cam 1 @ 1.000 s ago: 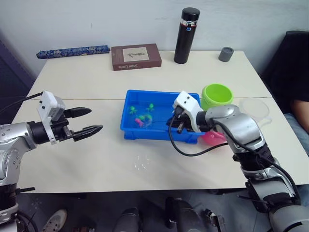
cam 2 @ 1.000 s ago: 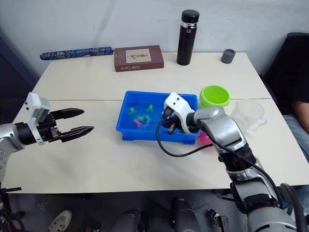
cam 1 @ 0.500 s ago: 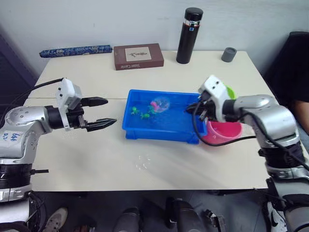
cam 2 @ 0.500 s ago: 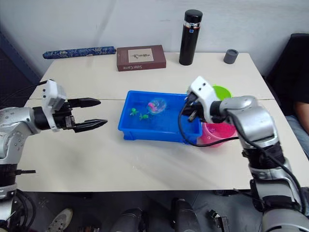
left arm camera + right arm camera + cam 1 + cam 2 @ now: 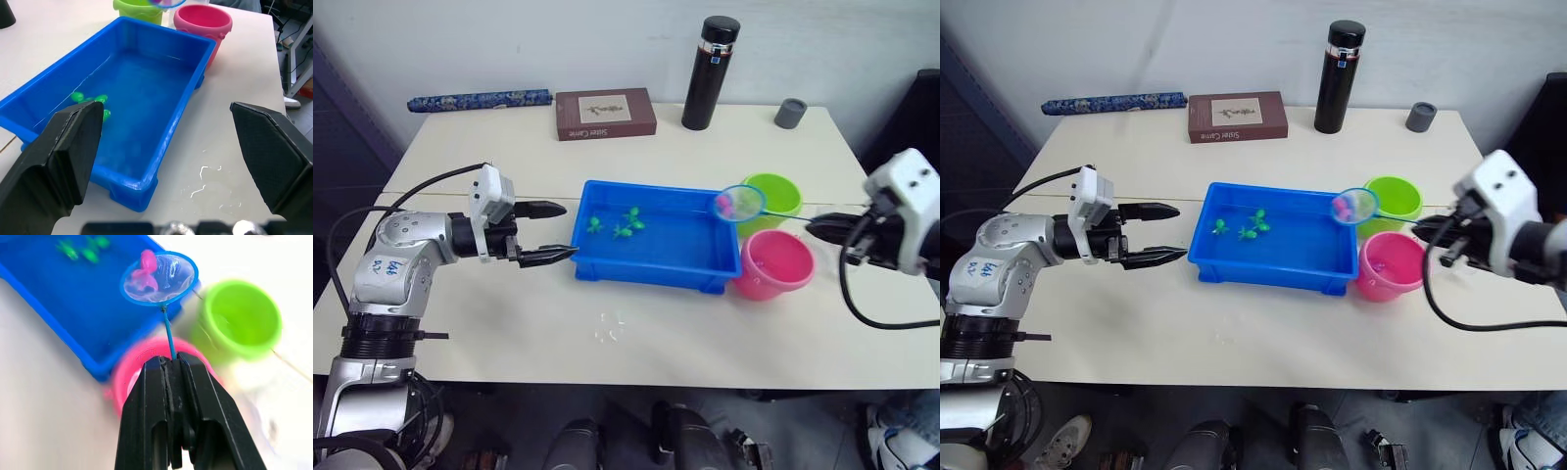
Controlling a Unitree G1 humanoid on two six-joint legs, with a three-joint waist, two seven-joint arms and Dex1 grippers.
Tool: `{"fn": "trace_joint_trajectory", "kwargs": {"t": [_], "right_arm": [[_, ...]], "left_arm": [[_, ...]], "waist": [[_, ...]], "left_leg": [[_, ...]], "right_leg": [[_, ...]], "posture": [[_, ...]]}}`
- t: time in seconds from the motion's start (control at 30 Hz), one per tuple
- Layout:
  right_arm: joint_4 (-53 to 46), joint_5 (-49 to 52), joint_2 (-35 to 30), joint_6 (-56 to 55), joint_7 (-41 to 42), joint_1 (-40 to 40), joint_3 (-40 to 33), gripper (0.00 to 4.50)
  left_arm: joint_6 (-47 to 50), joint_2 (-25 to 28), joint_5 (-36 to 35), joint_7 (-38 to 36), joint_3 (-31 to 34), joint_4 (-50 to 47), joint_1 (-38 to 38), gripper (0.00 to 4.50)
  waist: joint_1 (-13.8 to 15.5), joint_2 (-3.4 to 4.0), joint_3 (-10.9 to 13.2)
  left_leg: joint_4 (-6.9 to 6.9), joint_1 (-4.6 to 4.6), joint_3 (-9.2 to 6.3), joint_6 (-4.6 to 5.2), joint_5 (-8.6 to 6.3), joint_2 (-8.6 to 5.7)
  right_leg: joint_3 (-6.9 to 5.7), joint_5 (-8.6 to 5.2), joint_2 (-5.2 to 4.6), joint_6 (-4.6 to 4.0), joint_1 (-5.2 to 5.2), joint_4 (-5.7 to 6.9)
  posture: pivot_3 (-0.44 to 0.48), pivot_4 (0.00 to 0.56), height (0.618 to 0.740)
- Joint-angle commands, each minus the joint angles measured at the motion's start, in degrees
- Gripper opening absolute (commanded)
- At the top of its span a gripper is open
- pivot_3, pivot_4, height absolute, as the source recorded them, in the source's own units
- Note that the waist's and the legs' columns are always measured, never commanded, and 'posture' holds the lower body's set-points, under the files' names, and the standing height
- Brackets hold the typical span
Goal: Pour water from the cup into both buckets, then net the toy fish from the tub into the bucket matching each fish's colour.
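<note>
Table (image 5: 489,343) first, since it carries everything: we see the tub (image 5: 651,269) at its middle, with the green bucket (image 5: 771,192) just beyond its far right corner and the pink bucket (image 5: 773,264) just beside its near right corner, the two pails close together. We hold our left gripper (image 5: 548,232) raised beside the tub's left end, its two black fingers spread wide and holding nothing, and we judge it well placed to steady the tub if it slides. Our right gripper (image 5: 168,369) has its fingers pressed together on the thin handle of the net (image 5: 740,203), whose hoop hangs in the air over the tub's far right corner, near the green bucket's rim. Inside the mesh sits a pink fish (image 5: 145,271); a few green fish (image 5: 617,223) lie together in the water towards the tub's left half. To do this step well, we judge that the hoop should stay level as we carry it towards us to the pink bucket, passing clear of the green one, because the mesh is shallow and a tilt could spill the catch. Once the hoop is squarely above the pink opening we should lower it close, then roll the wrist so the fish drops inside.
</note>
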Motion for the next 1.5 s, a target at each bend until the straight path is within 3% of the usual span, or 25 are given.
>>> {"fn": "trace_joint_trajectory", "kwargs": {"t": [0.03,0.27,0.53,0.83,1.03,1.27,1.5], "right_arm": [[-4.31,-3.03,-1.81,-1.4,0.59,10.76,-11.17,0.0],[-6.98,-11.29,-2.12,-9.7,-2.83,23.71,-13.09,0.0],[-9.74,-24.7,-1.7,-30.91,-5.33,36.1,-13.62,0.0],[-8.16,-36.39,-0.11,-51.95,-8.39,40.23,-15.8,0.0],[-9.36,-37.3,2.87,-52.71,-6.29,41.6,-17.89,0.0],[-13.21,-21.47,2.58,-32.52,-6.27,20.68,-10.51,0.0],[-6.8,-8.54,3.11,-9.76,-6.53,-3.69,8.23,0.0]], "left_arm": [[-0.04,-0.11,-0.93,0.61,1.77,-1.85,1.39,4.47],[0.57,0.23,-1.09,0.62,2.24,-1.92,2.25,4.47],[-0.6,-0.76,0.04,-0.79,0.48,1.14,-1.01,4.47],[-3.43,-3.17,1.91,-2.92,-1.73,6.64,-5.19,4.47],[-4.98,-4.68,2.7,-3.98,-2.32,9.15,-7.11,4.47],[-5.31,-4.52,3.07,-3.0,-1.23,9.71,-6.59,4.47],[-2.41,-1.77,2.14,0.51,1.84,5.45,-2.98,4.47]], "waist": [[0.26,0.0,0.0],[0.39,0.0,0.0],[0.62,0.0,-0.01],[0.5,0.0,-0.01],[0.55,-0.01,-0.01],[-0.15,-0.01,-0.01],[-0.93,0.0,-0.01]], "left_leg": [[0.02,0.02,0.0,0.0,0.0,0.0],[0.04,0.14,0.03,-0.01,0.01,0.01],[0.1,0.15,0.05,-0.01,0.02,-0.03],[0.12,0.17,0.1,-0.05,0.04,-0.01],[0.15,0.18,0.12,-0.05,0.05,0.0],[0.23,0.29,0.14,-0.09,0.07,0.04],[0.19,0.28,0.06,-0.15,0.11,0.07]], "right_leg": [[0.0,0.0,0.0,0.01,0.03,0.0],[0.07,0.02,0.02,0.03,0.1,-0.08],[0.07,0.02,0.05,0.05,0.15,-0.08],[0.08,0.03,0.21,0.06,0.17,0.04],[0.1,0.03,0.25,0.07,0.19,0.05],[0.21,0.04,0.24,0.07,0.2,0.09],[0.18,-0.02,0.16,-0.04,0.13,0.26]], "posture": [[0.0,0.15,0.74],[0.0,0.15,0.74],[0.0,0.15,0.74],[0.0,0.15,0.74],[0.0,0.15,0.74],[0.0,0.15,0.74],[0.0,0.15,0.74]]}}
